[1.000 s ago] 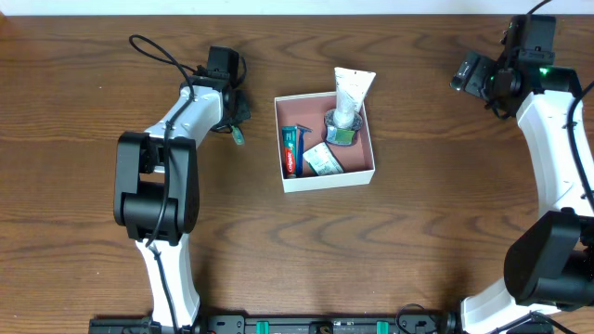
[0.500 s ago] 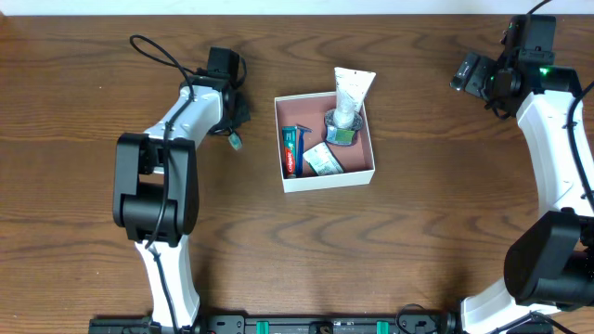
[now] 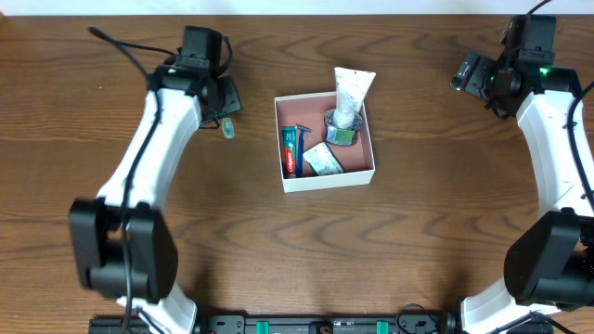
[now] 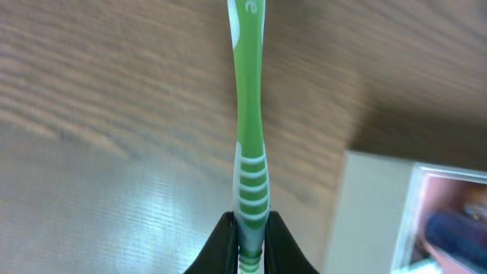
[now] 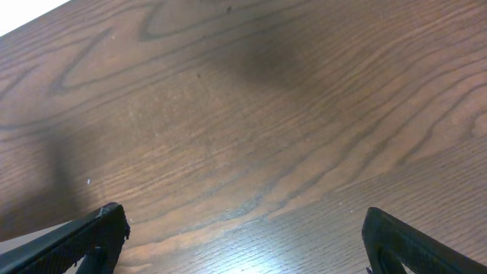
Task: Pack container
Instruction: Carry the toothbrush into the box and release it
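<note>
Clamps toothbrush tight in left gripper, above table left of box. Holds right gripper wide open, far right.

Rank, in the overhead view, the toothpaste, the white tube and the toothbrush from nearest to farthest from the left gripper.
1. Toothbrush, held in the left gripper.
2. Toothpaste, left side of the box.
3. White tube, box's far right corner.

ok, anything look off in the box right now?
The white tube pokes out over the far wall of the cardboard box instead of lying inside. The box sits slightly skewed on the table. Nothing looks spilled or damaged.
</note>
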{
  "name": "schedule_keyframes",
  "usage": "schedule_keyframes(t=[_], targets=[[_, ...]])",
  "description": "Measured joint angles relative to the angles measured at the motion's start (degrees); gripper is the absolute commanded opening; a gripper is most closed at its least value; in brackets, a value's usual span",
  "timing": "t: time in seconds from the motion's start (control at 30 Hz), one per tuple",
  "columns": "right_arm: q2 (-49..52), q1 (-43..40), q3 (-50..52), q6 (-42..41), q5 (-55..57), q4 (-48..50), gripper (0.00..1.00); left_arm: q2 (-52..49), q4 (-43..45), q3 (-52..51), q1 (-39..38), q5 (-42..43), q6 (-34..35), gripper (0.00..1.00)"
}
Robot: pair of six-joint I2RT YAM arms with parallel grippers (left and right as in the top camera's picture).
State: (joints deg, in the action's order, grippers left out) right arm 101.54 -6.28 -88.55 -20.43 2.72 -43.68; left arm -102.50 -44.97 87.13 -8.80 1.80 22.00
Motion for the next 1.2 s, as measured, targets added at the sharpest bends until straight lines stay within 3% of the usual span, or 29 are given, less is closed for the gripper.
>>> schedule_keyframes(t=[0.43,0.77,1.07,1.2], targets=[[0.0,0.0,0.0,0.0,0.0,0.0,0.99,6.9,-10.3,0.0,-11.3,7.3,0.3,0.08],[0.0,0.0,0.0,0.0,0.0,0.0,0.99,6.9,-8.8,0.0,-21.6,6.4,4.9,0.09],[0.0,0.0,0.0,0.0,0.0,0.0,0.99,2.7,-6.0,0.0,-22.9,4.1,8.9,0.1],[0.0,0.0,0.0,0.0,0.0,0.0,0.99,0.2,-6.0,-0.2,-22.9,3.9,9.9,0.33]])
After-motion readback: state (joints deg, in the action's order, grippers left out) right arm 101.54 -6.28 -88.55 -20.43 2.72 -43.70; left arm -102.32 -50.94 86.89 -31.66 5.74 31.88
